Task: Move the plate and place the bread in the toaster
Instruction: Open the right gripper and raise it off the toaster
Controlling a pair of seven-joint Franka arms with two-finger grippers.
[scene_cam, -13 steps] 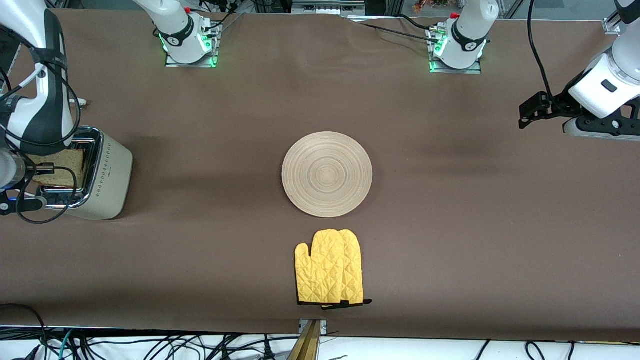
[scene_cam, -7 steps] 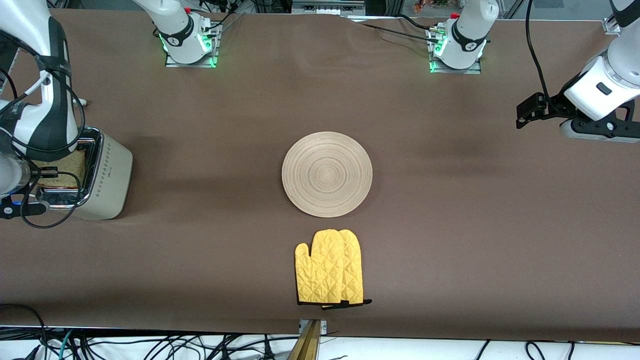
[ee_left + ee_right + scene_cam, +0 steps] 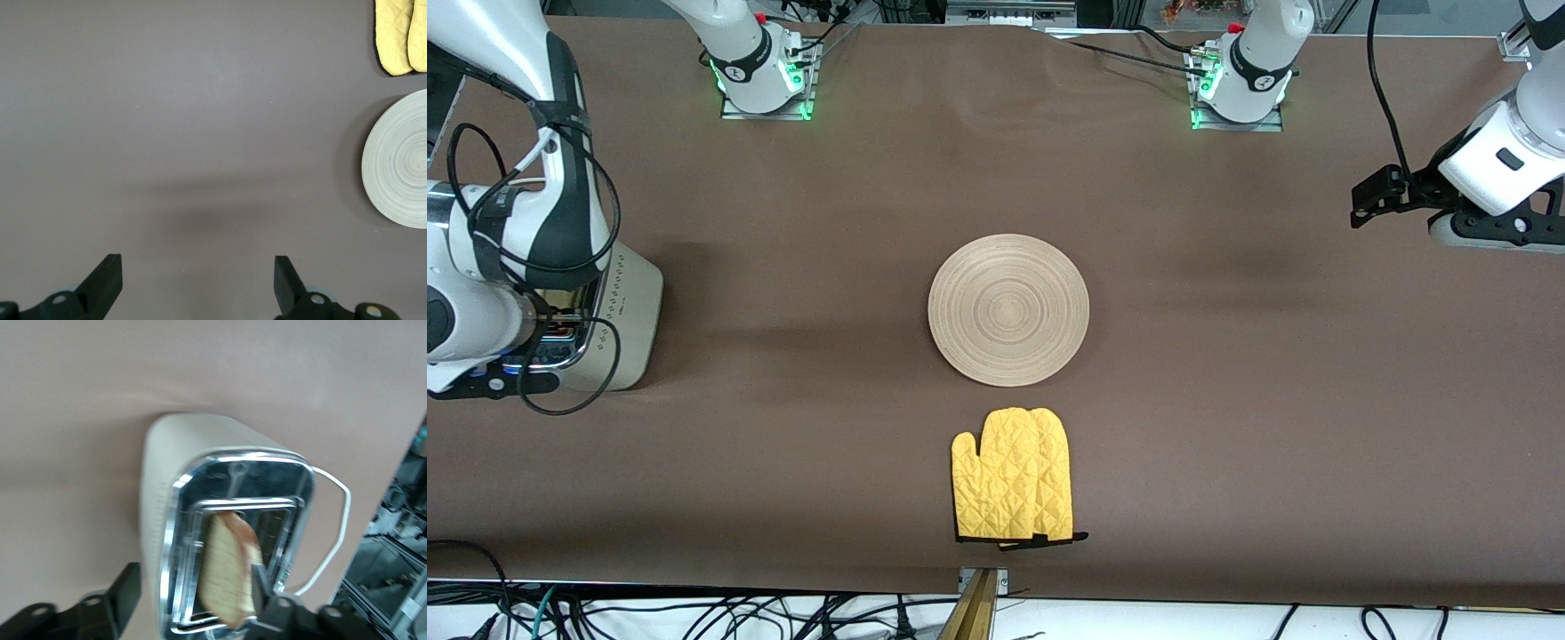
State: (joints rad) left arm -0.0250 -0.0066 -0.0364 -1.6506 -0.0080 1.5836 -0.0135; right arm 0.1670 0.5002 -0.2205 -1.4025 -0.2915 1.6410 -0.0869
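Observation:
The cream toaster [image 3: 627, 311] stands at the right arm's end of the table. In the right wrist view the toaster [image 3: 157, 487] shows its chrome top, and the bread [image 3: 227, 577] stands leaning in one slot. My right gripper [image 3: 193, 590] is open just above the toaster, with one finger beside the bread and the other out past the toaster's side. The right arm hides most of the bread in the front view. The plate [image 3: 1008, 309] lies flat at the table's middle and also shows in the left wrist view [image 3: 400, 160]. My left gripper [image 3: 197, 280] is open and empty over bare table at the left arm's end.
A yellow quilted oven mitt [image 3: 1014, 487] lies nearer to the front camera than the plate, close to the table's edge; it also shows in the left wrist view [image 3: 400, 37]. The toaster's white cord [image 3: 337, 520] loops out beside it.
The right arm has shifted over the toaster and now covers much of the bread and slots in the front view. The left arm has barely moved.

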